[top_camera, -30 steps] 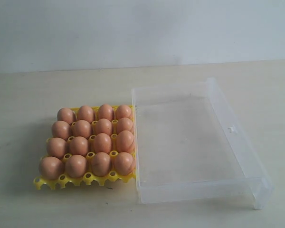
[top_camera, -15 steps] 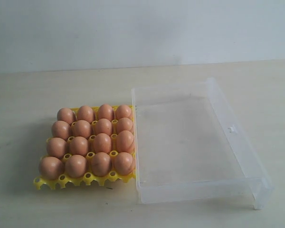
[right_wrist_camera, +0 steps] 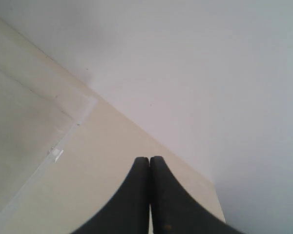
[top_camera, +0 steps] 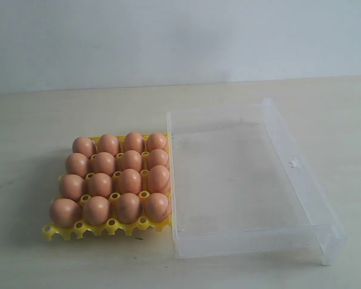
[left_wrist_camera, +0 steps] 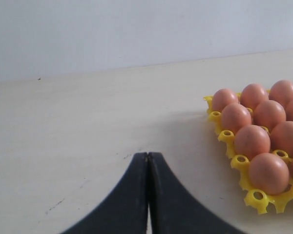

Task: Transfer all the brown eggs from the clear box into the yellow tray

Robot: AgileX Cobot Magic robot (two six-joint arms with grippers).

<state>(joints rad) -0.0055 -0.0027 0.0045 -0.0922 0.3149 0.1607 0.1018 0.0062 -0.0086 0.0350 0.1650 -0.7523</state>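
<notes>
Several brown eggs (top_camera: 115,178) fill every cup of the yellow tray (top_camera: 106,227) on the left of the exterior view. Beside it on the right lies the clear box (top_camera: 289,162), with no egg in it. Neither arm shows in the exterior view. The left wrist view has the tray (left_wrist_camera: 256,199) with eggs (left_wrist_camera: 267,172) off to one side of my left gripper (left_wrist_camera: 148,155), which is shut and holds nothing. My right gripper (right_wrist_camera: 149,159) is shut too, over bare table, with an edge of the clear box (right_wrist_camera: 53,153) near it.
A pale wooden table (top_camera: 36,120) carries everything, and a plain white wall (top_camera: 180,36) stands behind it. The table's far edge (right_wrist_camera: 185,161) shows in the right wrist view.
</notes>
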